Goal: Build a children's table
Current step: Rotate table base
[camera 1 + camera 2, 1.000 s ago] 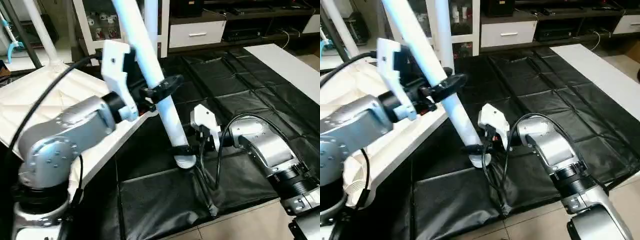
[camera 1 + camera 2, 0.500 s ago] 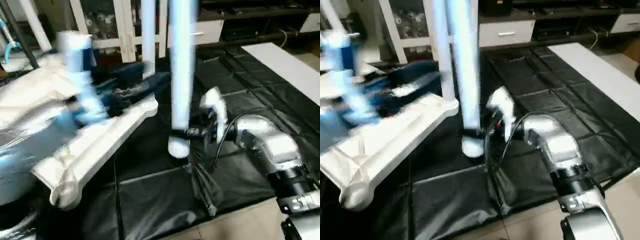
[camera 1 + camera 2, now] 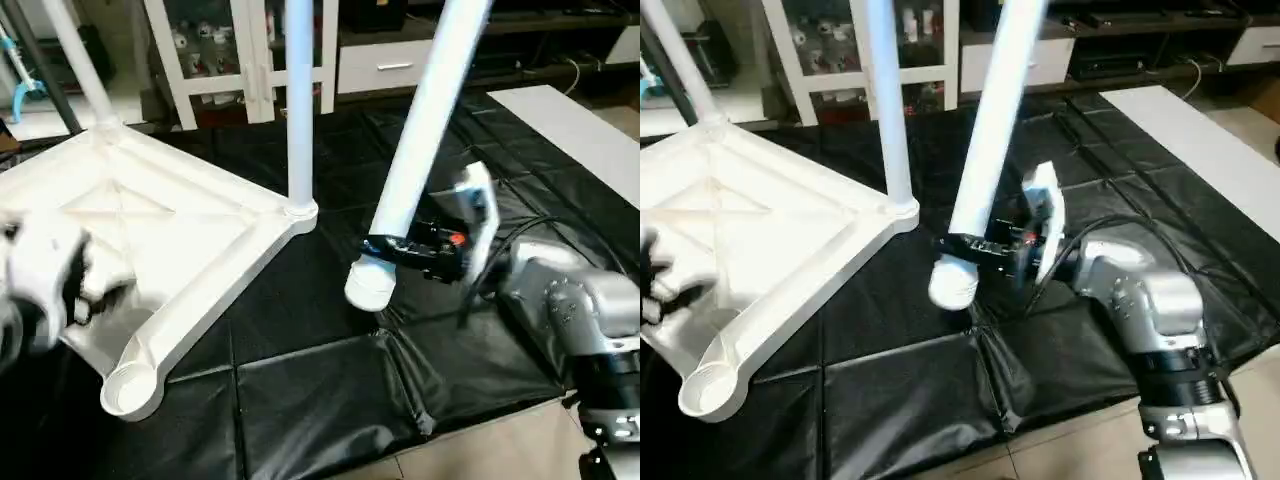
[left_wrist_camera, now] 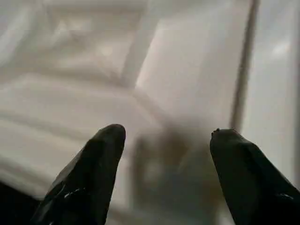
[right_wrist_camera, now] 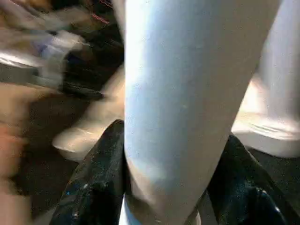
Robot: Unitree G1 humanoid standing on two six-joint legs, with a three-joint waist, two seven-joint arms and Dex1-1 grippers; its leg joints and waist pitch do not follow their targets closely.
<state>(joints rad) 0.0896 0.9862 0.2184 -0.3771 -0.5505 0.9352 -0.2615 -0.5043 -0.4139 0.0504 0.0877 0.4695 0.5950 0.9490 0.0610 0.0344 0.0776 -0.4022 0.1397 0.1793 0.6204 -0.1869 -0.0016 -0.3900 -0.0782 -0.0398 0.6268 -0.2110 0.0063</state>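
The white tabletop [image 3: 200,235] lies upside down on the left, its X ribs facing up. One leg [image 3: 298,100] stands in its right corner socket and another leg [image 3: 80,60] rises at the far corner. The near corner socket [image 3: 128,387] is empty. My right gripper [image 3: 385,248] is shut on a third leg [image 3: 425,120] near its wide end [image 3: 370,287]. That end hangs just above the mat, and the leg leans up to the right. My left gripper [image 4: 166,133] is open over the tabletop's ribbed underside, holding nothing, and it appears blurred at the left edge [image 3: 55,285].
A black mat [image 3: 330,400] covers the floor under everything. White shelving [image 3: 240,60] and a drawer unit [image 3: 390,65] stand at the back. A white board [image 3: 565,125] lies at the right. Bare floor [image 3: 500,450] begins at the mat's near edge.
My left gripper has let go of the leg and swung left and down over the tabletop. The right gripper has kept the leg, which has tipped from leaning left to leaning right.
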